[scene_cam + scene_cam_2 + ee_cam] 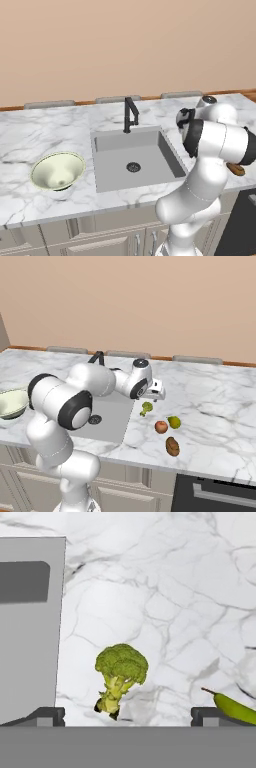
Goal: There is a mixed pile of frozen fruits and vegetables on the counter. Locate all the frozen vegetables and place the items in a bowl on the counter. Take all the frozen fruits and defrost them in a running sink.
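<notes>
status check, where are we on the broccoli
Gripper jaws open, above the broccoli, holding nothing. Apple, pear, potato on counter. Bowl empty. Nothing in the way.

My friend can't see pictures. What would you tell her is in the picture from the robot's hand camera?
A small green broccoli floret lies on a white marble counter, between the open gripper's two dark fingertips at the bottom. The grey sink is at the left, and the tip of a yellow-green fruit pokes in at the lower right.
</notes>
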Controlling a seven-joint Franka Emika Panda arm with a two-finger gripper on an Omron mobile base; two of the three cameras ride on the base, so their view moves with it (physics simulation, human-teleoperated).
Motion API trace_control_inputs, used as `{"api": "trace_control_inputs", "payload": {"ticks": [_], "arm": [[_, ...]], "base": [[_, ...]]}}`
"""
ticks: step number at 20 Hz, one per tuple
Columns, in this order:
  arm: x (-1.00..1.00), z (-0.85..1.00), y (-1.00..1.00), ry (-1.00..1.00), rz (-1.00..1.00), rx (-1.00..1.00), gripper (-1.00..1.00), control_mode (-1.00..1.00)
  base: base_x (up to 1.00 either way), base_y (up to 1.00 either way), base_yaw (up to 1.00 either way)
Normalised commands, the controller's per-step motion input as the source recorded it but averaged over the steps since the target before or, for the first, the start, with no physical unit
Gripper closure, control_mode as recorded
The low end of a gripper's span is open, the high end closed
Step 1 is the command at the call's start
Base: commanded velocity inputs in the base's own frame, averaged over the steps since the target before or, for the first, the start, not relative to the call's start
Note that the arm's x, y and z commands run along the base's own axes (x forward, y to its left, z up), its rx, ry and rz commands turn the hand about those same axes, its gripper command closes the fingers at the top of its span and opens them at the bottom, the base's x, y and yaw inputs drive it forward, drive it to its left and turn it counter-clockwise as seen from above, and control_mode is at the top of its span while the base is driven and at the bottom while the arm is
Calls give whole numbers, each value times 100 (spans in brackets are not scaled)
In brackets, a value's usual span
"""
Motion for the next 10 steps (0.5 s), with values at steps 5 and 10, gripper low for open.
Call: {"api": "trace_control_inputs", "payload": {"ticks": [5, 10], "arm": [[0, -24, 0, 0, 0, 0, -100, -100], [0, -19, 0, 0, 0, 0, -100, -100]], "base": [[0, 0, 0], [0, 0, 0]]}}
